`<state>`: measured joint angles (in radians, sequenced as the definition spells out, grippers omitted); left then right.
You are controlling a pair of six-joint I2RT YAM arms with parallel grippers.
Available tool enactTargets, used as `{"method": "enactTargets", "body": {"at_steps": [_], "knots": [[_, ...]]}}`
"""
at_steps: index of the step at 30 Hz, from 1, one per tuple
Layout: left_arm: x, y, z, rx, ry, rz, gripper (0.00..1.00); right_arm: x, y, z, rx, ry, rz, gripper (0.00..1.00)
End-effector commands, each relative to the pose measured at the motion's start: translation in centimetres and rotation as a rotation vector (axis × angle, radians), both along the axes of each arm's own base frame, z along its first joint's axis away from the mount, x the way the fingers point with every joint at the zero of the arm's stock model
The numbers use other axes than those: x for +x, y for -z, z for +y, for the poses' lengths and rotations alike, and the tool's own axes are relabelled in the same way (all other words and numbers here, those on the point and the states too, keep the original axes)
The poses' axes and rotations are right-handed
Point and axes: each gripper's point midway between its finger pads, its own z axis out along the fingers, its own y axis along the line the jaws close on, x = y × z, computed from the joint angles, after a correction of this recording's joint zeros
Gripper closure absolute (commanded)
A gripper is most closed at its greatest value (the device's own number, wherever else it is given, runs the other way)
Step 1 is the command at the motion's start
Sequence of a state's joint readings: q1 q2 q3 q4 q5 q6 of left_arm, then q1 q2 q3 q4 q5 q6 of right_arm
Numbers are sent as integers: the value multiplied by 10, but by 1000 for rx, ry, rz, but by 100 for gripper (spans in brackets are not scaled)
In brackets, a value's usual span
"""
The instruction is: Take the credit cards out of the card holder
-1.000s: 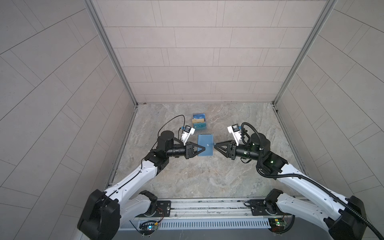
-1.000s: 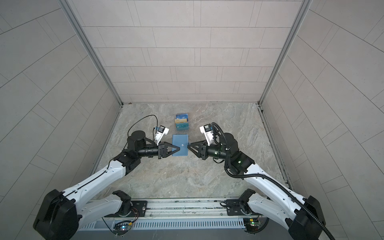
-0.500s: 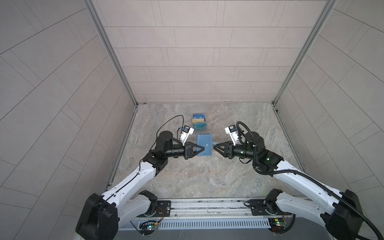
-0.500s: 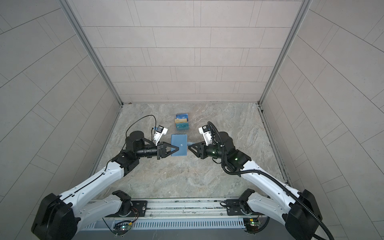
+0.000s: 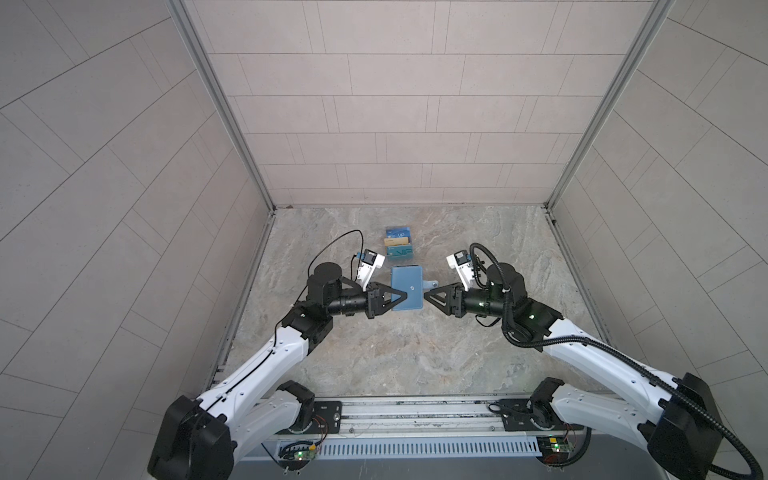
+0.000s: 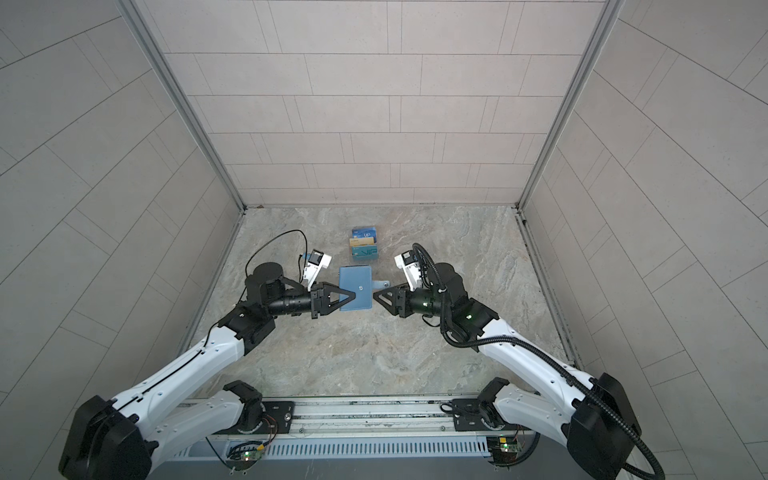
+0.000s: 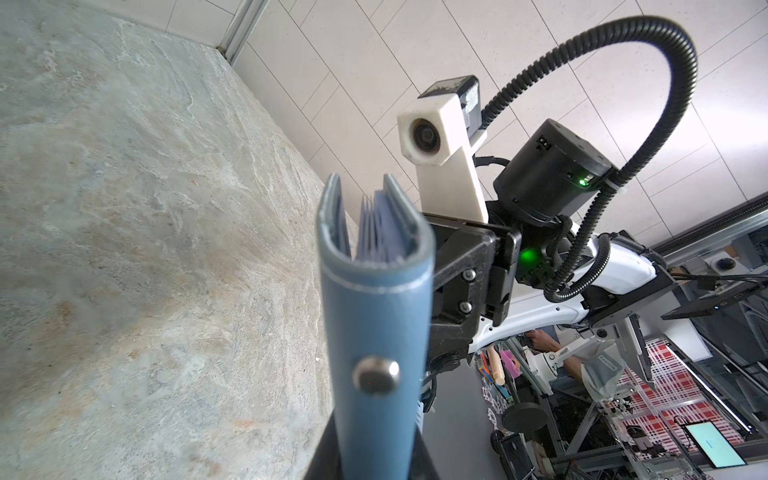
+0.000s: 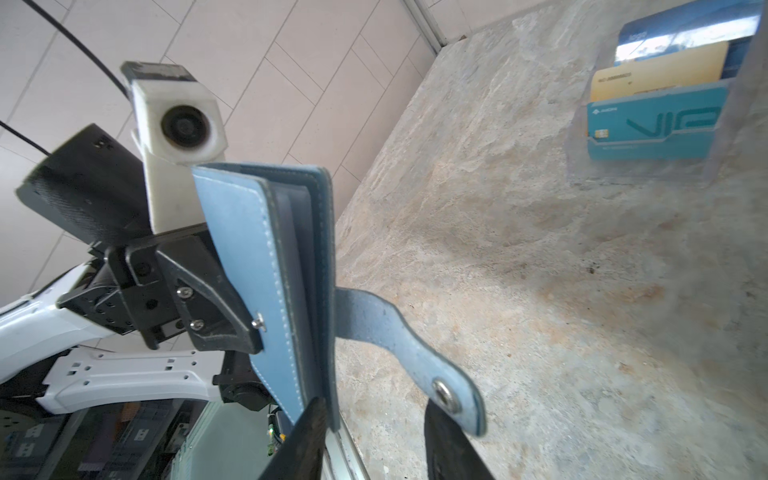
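Observation:
The card holder [image 5: 409, 286] [image 6: 357, 284] is a blue folding wallet held above the table by one side, with my left gripper [image 5: 401, 296] [image 6: 351, 295] [image 7: 374, 461] shut on it. Its snap tab [image 5: 430, 285] [image 8: 399, 332] is unfastened and hangs free. The covers gape a little, and pale sleeves [image 7: 380, 228] show between them. The credit cards are in the clear stand behind the card holder. My right gripper [image 5: 424, 294] [image 6: 374, 294] [image 8: 376, 440] is open at the holder's free edge [image 8: 324, 291]. One finger is by the cover and the other is under the tab, and they grip nothing.
A clear tiered stand [image 5: 398, 246] [image 8: 648, 124] stands just behind the holder, with a blue, a gold and a teal card in it. Grey walls close off the marble floor [image 5: 415, 353] at the left, back and right. The rail [image 5: 415, 415] runs along the front.
My right gripper has moved a little left toward the holder and spread its fingers wider. The left gripper keeps its hold, almost still.

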<state>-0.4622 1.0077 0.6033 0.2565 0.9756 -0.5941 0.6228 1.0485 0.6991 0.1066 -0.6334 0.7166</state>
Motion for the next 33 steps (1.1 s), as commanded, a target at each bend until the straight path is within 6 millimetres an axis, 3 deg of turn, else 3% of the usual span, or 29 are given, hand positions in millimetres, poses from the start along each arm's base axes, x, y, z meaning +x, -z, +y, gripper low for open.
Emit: {"method": "enactTargets", "body": {"at_steps": [1, 24, 33], "knots": [[-2, -11, 2, -25, 7, -53, 100, -4, -14, 7, 72, -39, -13, 57], [-4, -10, 4, -16, 1, -59, 100, 10, 4, 3, 23, 35, 29, 62], [-4, -13, 2, -36, 5, -60, 100, -1, -10, 18, 98, -73, 25, 61]]}}
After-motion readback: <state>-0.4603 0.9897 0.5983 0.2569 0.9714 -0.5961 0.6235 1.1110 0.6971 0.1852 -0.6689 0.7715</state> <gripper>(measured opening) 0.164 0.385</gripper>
